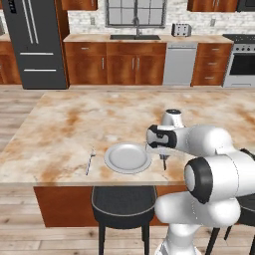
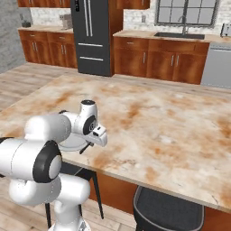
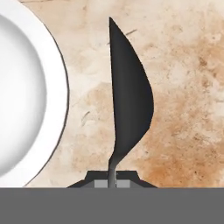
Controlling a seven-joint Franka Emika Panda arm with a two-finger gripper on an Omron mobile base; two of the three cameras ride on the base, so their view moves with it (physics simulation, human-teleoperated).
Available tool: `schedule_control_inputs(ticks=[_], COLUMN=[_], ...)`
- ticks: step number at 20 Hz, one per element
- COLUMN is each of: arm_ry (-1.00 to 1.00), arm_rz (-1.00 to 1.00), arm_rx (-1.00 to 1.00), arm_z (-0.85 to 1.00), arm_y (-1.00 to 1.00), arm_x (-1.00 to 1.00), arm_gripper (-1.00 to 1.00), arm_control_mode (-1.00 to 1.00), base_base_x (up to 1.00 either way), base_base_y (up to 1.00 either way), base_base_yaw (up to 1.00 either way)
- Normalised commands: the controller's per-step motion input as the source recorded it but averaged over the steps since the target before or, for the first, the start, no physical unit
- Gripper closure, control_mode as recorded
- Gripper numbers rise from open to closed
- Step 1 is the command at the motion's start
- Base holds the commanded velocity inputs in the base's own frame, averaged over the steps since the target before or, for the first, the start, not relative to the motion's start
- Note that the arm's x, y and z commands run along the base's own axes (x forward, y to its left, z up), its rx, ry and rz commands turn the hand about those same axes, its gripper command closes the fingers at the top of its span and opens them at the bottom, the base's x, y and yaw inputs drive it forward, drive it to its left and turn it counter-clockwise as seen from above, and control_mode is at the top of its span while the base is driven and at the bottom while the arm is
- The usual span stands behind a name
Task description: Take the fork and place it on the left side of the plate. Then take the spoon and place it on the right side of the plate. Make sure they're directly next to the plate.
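In the left base view, the fork is lying near the counter's front edge, just left of the plate, while the gripper is hanging at the plate's right rim with the spoon held about level. In the right base view, the gripper is hovering low by the plate. In the hand view, the fingers are clamping the spoon's thin handle, its bowl seen edge-on beside the plate. Doing this well probably means lowering gently, laying the spoon flat close along the rim, then letting go.
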Motion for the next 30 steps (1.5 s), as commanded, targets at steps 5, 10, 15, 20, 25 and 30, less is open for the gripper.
schedule_control_inputs(ticks=[5, 10, 15, 20, 25, 30], arm_ry=[0.14, 0.01, 0.00, 0.00, 0.00, -0.07], arm_rz=[0.00, 0.00, 0.00, 0.00, 0.00, 0.00], arm_rx=[0.01, 0.00, 0.00, 0.00, 0.01, 0.04], arm_z=[-0.25, -0.20, -0.24, -0.23, -0.22, -0.12], arm_y=[-0.05, -0.08, -0.06, -0.01, 0.00, 0.00], arm_x=[0.25, 0.26, 0.20, 0.05, 0.01, 0.09], arm_gripper=[1.00, 1.00, 1.00, 1.00, 1.00, 1.00], arm_control_mode=[-1.00, -1.00, -1.00, -1.00, -1.00, -1.00], base_base_x=[0.00, 0.00, 0.00, 0.00, 0.00, 0.00], base_base_y=[0.00, 0.00, 0.00, 0.00, 0.00, 0.00], base_base_yaw=[0.00, 0.00, 0.00, 0.00, 0.00, 0.00])
